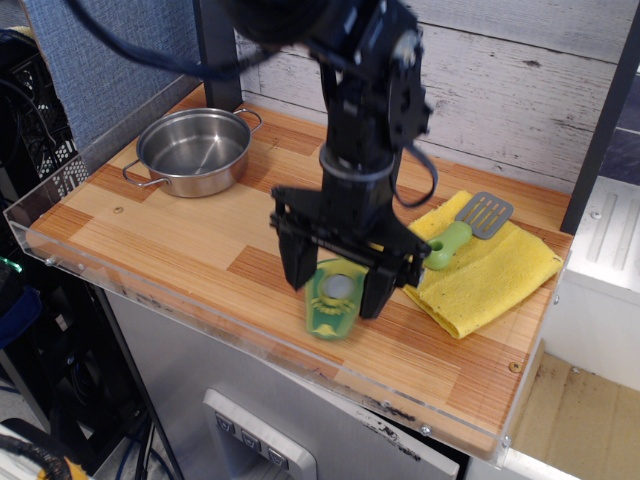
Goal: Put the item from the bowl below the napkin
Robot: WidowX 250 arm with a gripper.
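Green oblong toy, flat, with a yellow-green rim and a pale oval spot in its middle, lies face-up on the striped wooden tabletop directly beneath the black gripper, framed between its two spread fingers. Only one view is given, an oblique look from the front of the table, and in it the jaws stand wide apart with clear wood showing on either side of the toy, so the gripper looks released and is not clamping anything; the toy appears to rest free on the board, though its slightly blurred lower edge leaves open whether it has fully settled. Its long axis runs roughly toward the front edge of the table, crosswise to the line joining the fingers. From the gripper, the rumpled square bright yellow cloth napkin sits close by on the camera's right, its near corner just beside the right-hand finger, and a grey slotted spatula with a green handle lies on top of it. The shallow shiny steel pot with wire loop handles stands well apart behind and to the camera's left, empty. Judged from this, the toy lies beside the napkin's left corner rather than squarely in front of it, so the placement may be only approximate.
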